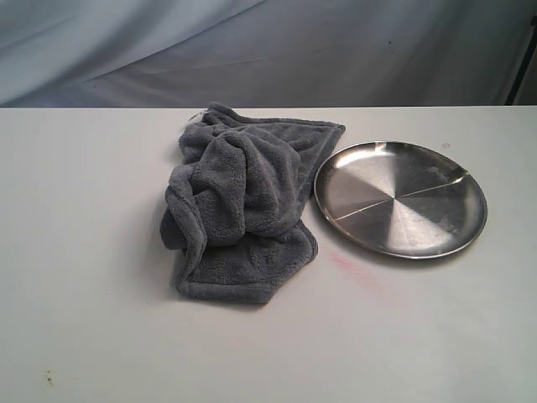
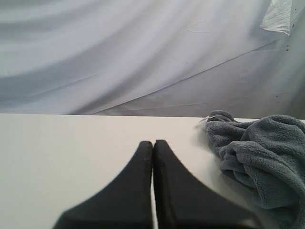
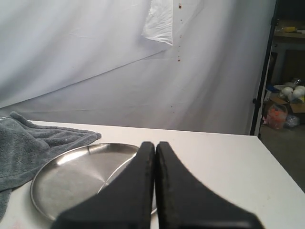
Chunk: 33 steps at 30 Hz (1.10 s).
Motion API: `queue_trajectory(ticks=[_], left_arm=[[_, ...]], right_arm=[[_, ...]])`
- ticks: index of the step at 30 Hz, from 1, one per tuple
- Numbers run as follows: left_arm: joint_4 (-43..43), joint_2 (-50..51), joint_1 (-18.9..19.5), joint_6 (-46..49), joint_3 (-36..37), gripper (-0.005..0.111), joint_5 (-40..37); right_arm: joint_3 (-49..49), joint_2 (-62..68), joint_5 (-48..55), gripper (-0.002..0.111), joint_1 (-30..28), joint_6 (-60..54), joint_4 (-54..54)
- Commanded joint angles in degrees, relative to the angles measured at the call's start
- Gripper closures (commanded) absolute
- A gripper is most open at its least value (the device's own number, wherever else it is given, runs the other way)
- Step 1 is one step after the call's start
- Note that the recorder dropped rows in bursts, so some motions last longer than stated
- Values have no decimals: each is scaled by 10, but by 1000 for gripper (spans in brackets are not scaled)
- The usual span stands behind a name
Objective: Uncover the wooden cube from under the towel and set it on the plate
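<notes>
On a white table (image 1: 84, 294) we see one plush dark grey towel (image 1: 239, 210) heaped in thick folds beside one round shiny steel plate (image 1: 400, 199); the wooden cube is hidden. Left wrist: the left gripper (image 2: 153, 143), black jaws pressed together, empty, near the towel. Right wrist: the right gripper (image 3: 155, 144) likewise, near the plate.

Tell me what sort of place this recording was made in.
Probably a lab or test workspace, not a home: a plain white table with a draped cloth backdrop behind it, staged with a towel and steel plate, and cluttered storage beyond the backdrop's edge.
</notes>
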<state>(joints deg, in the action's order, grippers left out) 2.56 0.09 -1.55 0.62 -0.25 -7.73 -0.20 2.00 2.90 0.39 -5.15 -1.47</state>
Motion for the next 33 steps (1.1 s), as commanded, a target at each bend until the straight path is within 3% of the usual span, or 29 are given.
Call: queue_trajectory(ticks=[1, 6, 10, 15, 20, 28, 33], left_arm=[[0, -1, 0, 0, 3, 105, 1], [0, -1, 0, -2, 3, 105, 1], [0, -1, 0, -2, 3, 105, 1], [0, -1, 0, -1, 3, 105, 1], [0, -1, 0, -2, 3, 105, 1], [0, -1, 0, -2, 3, 105, 1], [0, -1, 0, 0, 3, 105, 1]], right_arm=[[2, -4, -12, 108, -3, 10, -41], [1, -4, -29, 108, -3, 120, -89], [-72, -4, -4, 108, -3, 187, -64], [-226, 26, 119, 108, -3, 62, -62], [-340, 145, 286, 108, 14, -25, -82], [-427, 310, 480, 108, 75, -66, -114], [-460, 423, 549, 108, 115, -59, -120]])
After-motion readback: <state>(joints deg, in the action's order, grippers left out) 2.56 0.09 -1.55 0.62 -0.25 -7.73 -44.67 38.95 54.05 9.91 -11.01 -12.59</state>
